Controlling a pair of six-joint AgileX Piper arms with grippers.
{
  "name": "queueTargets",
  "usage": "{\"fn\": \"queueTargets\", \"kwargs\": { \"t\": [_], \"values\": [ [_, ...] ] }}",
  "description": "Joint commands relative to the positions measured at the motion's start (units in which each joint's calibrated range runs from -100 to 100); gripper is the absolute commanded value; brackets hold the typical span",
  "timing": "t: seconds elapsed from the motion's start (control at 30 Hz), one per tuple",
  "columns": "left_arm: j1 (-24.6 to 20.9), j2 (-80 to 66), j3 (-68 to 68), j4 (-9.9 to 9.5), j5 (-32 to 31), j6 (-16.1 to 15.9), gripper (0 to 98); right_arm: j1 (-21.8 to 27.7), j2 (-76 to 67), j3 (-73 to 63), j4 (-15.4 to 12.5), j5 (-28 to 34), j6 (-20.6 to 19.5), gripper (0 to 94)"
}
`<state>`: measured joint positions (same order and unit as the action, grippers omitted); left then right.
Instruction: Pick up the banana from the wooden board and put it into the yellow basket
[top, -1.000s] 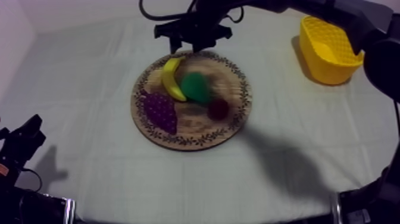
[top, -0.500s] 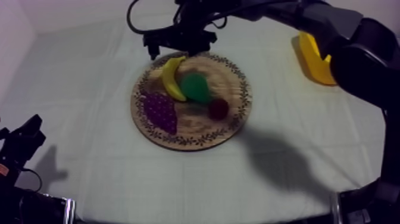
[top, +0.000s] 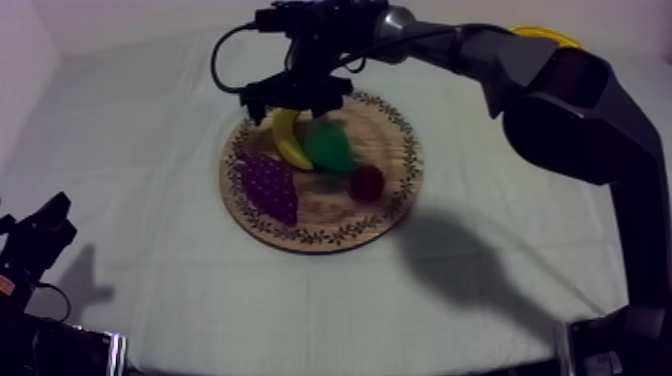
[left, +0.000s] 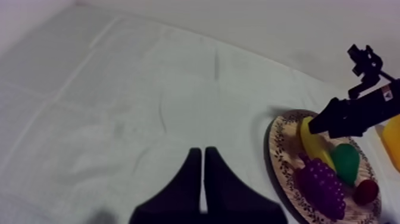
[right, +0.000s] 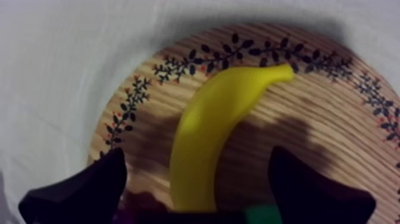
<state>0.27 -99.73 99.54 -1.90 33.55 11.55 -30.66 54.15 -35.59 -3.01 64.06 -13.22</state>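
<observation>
On the wooden board (top: 335, 215) the banana (right: 208, 137) lies between the spread fingers of the right gripper (right: 197, 154); that arm hides most of the yellow basket (top: 545, 34). The left gripper (left: 203, 156) is closed, empty.

Left gripper (left: 202, 152) closed over cloth, right gripper (left: 321, 122) seemingly at banana (left: 315, 147)

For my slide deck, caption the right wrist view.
Right gripper, jaws open, straddles the banana lying on the wooden board.
</observation>
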Motion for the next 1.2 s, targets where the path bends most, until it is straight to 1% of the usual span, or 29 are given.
{"fn": "queueTargets", "kwargs": {
  "t": [0.0, 0.13, 0.27, 0.33, 0.4, 0.47, 0.6, 0.77, 1.0, 1.17],
  "values": [
    [0.0, 0.0, 0.0, -0.02, 0.0, 0.0, 0.1, -0.1, 1.0, -0.5, 0.3, 0.3, 0.1, 65.0],
    [0.0, 0.0, 0.0, -0.02, 0.0, 0.0, 0.1, -0.3, 2.5, -1.1, 0.5, 0.1, 0.1, 60.6],
    [0.0, 0.0, 0.0, -0.02, 0.0, 0.0, 0.1, -0.3, 3.7, -1.7, 0.6, -0.1, 0.3, 50.8],
    [0.0, 0.0, 0.0, -0.02, 0.0, 0.0, 0.1, -0.2, 3.9, -1.5, 0.6, -0.5, 0.5, 42.4],
    [0.0, 0.0, 0.0, -0.02, 0.0, 0.0, 0.1, -0.1, 4.0, -1.4, 0.5, -0.8, 1.0, 31.1],
    [0.0, 0.0, 0.0, -0.02, 0.0, 0.0, 0.1, -0.1, 4.1, -1.6, 0.4, -0.8, 1.3, 22.0],
    [0.0, 0.0, 0.0, -0.02, 0.0, 0.0, 0.1, -0.1, 4.1, -1.6, 0.5, -0.5, 1.6, 10.6],
    [0.0, 0.0, 0.0, -0.02, 0.0, 0.0, 0.1, -0.1, 2.9, -0.7, 0.6, -0.4, 1.6, 6.4],
    [0.0, 0.0, 0.0, -0.02, 0.0, 0.0, 0.1, 0.0, -1.7, 2.2, 0.5, -0.3, 1.7, 5.5],
    [0.0, 0.0, 0.0, -0.02, 0.0, 0.0, 0.1, 0.4, -8.2, 7.1, 0.6, -0.9, 1.8, 5.5]
  ]
}}
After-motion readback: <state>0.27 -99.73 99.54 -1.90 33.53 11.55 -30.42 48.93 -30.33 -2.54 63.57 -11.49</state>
